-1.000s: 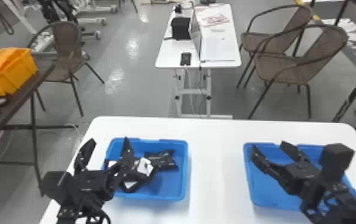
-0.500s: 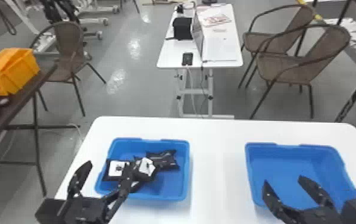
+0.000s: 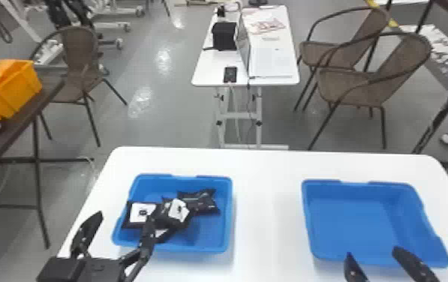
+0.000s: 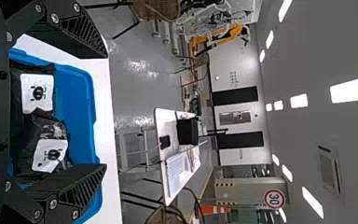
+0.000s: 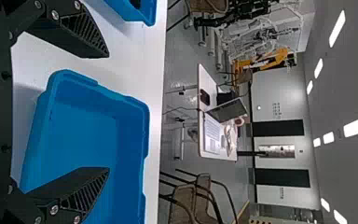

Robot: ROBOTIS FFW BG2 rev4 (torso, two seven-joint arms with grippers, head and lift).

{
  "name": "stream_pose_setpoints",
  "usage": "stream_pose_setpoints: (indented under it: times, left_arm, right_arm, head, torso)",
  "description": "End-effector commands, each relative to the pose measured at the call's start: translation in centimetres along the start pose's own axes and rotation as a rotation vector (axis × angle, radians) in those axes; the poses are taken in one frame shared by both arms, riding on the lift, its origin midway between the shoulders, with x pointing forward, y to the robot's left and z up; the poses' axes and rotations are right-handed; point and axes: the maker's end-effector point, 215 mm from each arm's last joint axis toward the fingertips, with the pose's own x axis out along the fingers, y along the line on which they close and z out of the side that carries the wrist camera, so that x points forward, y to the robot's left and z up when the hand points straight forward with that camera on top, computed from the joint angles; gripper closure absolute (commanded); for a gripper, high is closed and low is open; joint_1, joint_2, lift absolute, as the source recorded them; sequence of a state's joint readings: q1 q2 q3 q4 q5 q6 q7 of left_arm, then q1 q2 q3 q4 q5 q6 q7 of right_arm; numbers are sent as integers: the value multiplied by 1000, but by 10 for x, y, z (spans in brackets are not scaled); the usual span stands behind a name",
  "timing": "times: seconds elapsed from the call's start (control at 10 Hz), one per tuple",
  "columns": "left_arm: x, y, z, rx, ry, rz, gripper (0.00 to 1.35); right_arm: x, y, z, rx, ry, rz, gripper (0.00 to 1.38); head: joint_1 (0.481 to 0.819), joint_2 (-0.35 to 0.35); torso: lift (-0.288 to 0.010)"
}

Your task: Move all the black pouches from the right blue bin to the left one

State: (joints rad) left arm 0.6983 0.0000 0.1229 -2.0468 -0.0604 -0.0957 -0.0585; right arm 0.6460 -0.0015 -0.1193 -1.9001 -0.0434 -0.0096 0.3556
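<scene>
Right claw point(image 3: 373, 254) withdrew; some pouches point(image 3: 140, 225) show white labels point(image 3: 135, 213).

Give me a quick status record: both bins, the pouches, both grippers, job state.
left bin: on white table, holds the pouches
right bin: same table, no pouch seen inside
black pouches: at least three, heaped together, some with white labels
left gripper: open, near left bin's near-left corner
right gripper: open, at right bin's near rim
job state: transfer looks complete

Bright ceiling lights point(image 4: 313, 202); white glare patches the grey floor point(image 3: 181, 108).
</scene>
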Motion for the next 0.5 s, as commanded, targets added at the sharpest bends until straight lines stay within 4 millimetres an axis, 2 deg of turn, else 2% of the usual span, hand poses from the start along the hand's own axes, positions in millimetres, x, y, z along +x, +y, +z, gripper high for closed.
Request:
stream_pose_setpoints:
  times: [0.0, 0.4]
  left_arm:
    - [-1, 0, -1, -7, 2, 3, 206]
    - [-3, 2, -1, -17, 0, 8, 206]
  right_arm:
    - [3, 0, 0, 1, 1, 2, 160]
    - [6, 1, 2, -7, -2, 11, 160]
  head:
    - [695, 91]
    - [695, 95]
  torso:
    - [10]
    - [10]
